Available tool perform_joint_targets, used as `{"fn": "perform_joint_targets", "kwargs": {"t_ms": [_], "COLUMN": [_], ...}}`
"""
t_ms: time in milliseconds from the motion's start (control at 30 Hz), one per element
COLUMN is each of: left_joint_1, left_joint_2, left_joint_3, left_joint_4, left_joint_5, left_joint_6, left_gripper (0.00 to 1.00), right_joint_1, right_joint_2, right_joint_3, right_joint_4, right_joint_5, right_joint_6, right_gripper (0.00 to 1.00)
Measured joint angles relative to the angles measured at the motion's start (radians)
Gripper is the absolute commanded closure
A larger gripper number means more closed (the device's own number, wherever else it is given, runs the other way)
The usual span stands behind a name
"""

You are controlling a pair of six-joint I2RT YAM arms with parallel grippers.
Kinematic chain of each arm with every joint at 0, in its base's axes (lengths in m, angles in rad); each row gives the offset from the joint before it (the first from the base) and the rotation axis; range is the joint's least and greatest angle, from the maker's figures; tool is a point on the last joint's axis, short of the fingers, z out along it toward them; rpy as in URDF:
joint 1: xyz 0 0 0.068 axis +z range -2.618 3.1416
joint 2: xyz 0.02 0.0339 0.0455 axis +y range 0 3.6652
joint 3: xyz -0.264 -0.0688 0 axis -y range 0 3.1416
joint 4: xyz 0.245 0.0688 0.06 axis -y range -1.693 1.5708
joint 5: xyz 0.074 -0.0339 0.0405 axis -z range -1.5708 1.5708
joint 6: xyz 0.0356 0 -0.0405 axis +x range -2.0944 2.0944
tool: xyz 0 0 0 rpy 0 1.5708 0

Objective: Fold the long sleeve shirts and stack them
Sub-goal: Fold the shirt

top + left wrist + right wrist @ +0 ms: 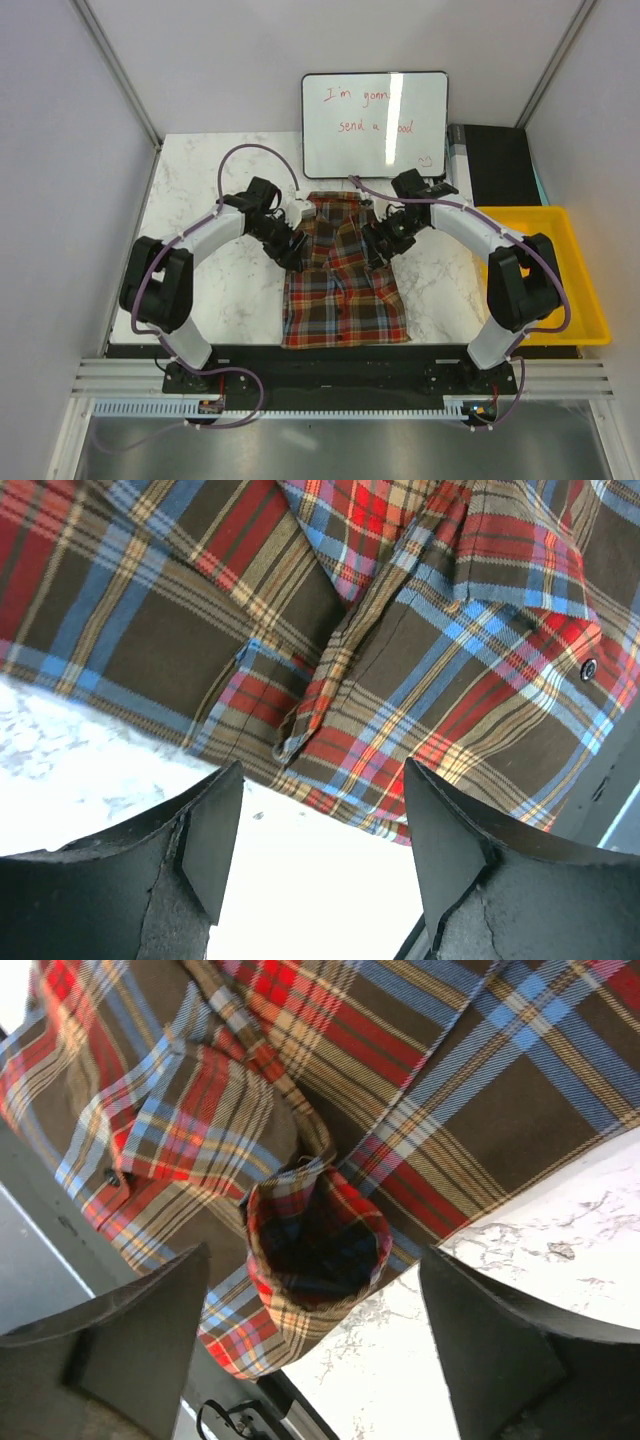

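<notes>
The plaid shirt (343,290) is lying mid-table, reaching toward the near edge, while the left gripper (291,245) and right gripper (381,240) are hovering open-jawed and empty at its sides, where matched, full-layer pinches should keep the fold square.

One plaid shirt (345,290), one whiteboard (375,122), one yellow bin (578,300)

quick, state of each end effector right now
Left end effector: open, empty, above the plaid shirt.
Right end effector: open, empty, above the shirt cuff.
</notes>
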Motion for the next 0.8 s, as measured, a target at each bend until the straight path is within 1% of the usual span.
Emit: {"fn": "perform_joint_targets", "kwargs": {"t_ms": [167,267,367,433,500,567,733,800], "left_joint_1": [-0.004,-0.004,-0.004,-0.004,-0.005,-0.006,-0.006,-0.006], "left_joint_2": [0.045,0.075,0.108,0.120,0.128,0.134,0.137,0.137], "left_joint_3": [0.023,0.029,0.031,0.031,0.031,0.031,0.031,0.028], "left_joint_4": [-0.005,-0.007,-0.009,-0.013,-0.013,-0.013,-0.014,-0.015], "left_joint_5": [0.017,0.022,0.021,0.021,0.021,0.021,0.022,0.021], "left_joint_6": [-0.013,-0.016,-0.019,-0.020,-0.020,-0.020,-0.021,-0.021], "left_gripper": [0.30,0.31,0.32,0.33,0.34,0.34,0.35,0.36], "right_joint_1": [0.017,0.024,0.038,0.045,0.050,0.052,0.051,0.050], "right_joint_2": [0.038,0.062,0.082,0.096,0.111,0.131,0.149,0.149], "right_joint_3": [0.015,0.015,0.018,0.023,0.032,0.048,0.071,0.079], "right_joint_4": [0.006,0.006,-0.006,-0.014,-0.023,-0.039,-0.079,-0.099], "right_joint_5": [0.047,0.061,0.057,0.053,0.043,0.027,-0.021,-0.028], "right_joint_6": [0.020,0.021,0.016,0.012,0.006,-0.003,-0.018,-0.019], "right_gripper": [0.21,0.21,0.27,0.27,0.25,0.17,0.08,0.10]}}
